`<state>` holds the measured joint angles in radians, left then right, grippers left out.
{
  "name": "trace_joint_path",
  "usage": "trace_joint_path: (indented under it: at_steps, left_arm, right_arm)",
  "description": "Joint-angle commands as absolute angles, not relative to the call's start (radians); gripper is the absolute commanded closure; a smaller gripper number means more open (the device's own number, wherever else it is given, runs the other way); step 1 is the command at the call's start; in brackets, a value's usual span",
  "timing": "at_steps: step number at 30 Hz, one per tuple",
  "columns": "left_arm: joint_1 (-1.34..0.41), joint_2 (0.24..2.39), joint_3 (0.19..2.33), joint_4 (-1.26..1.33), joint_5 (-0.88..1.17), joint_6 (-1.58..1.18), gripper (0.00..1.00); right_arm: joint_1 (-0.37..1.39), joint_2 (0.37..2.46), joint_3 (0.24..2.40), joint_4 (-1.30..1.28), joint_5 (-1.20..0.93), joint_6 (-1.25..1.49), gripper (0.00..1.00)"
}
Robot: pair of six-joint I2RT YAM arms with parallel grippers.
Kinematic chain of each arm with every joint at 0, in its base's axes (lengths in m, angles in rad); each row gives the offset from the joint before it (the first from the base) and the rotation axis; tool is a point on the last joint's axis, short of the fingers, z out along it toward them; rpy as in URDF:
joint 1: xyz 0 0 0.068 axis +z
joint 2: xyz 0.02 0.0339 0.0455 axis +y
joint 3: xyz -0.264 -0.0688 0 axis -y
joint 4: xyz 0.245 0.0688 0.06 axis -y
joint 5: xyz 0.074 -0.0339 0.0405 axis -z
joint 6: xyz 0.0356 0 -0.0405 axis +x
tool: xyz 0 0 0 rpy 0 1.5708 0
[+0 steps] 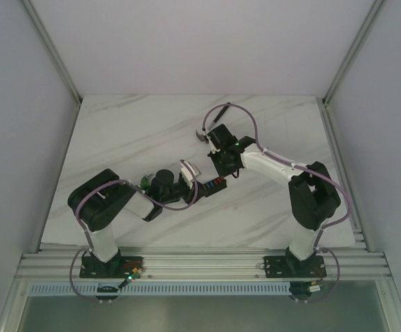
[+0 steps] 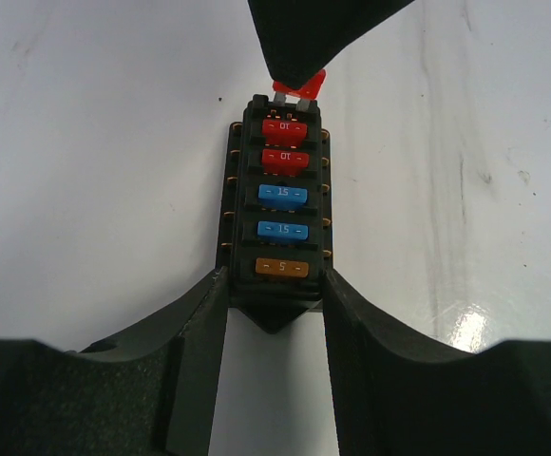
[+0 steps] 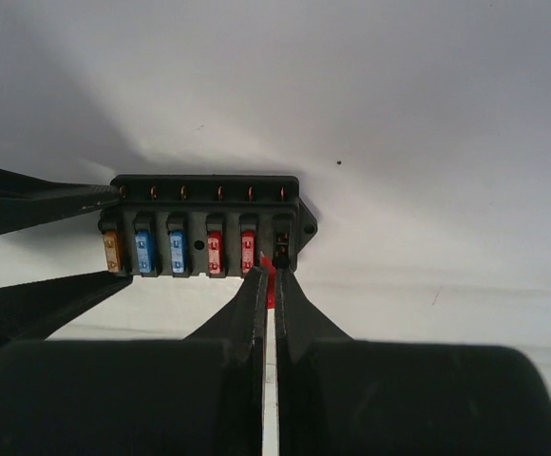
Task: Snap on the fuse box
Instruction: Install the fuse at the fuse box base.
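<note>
Our left gripper (image 2: 275,281) clamps the fuse box (image 2: 281,204) by its side walls, flat on the marble table (image 1: 117,138) between both arms. We judge it light, rigid and slick, so those walls are the best hold. Our right gripper (image 3: 268,277) pinches a red fuse (image 2: 301,87) at the end slot.

On the fuse box (image 2: 242,211), in the left wrist view, each seated fuse carries a white number. The two red fuses (image 2: 284,126) read 10, upside down from this side. The two blue fuses (image 2: 282,195) read 15, and the orange fuse (image 2: 281,268) reads 5. Nothing is legible in the other views.
</note>
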<state>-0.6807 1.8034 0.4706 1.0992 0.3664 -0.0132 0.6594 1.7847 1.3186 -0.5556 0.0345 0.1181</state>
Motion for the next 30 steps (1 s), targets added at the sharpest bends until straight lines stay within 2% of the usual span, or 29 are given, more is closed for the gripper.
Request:
trace_joint_path:
  at_steps: [1, 21, 30]
  left_arm:
    - [-0.676, 1.822, 0.483, 1.101, 0.394, 0.012, 0.51]
    - [-0.671, 1.818, 0.485, 1.090, 0.398, 0.011, 0.52]
    - [-0.668, 1.816, 0.485, 1.091, 0.400, 0.006, 0.52]
  right_arm:
    - [0.678, 1.809, 1.366, -0.598, 0.112, 0.110, 1.00]
    - [0.733, 1.885, 1.414, -0.642, 0.257, 0.109, 1.00]
    - [0.742, 1.901, 1.413, -0.644, 0.253, 0.107, 1.00]
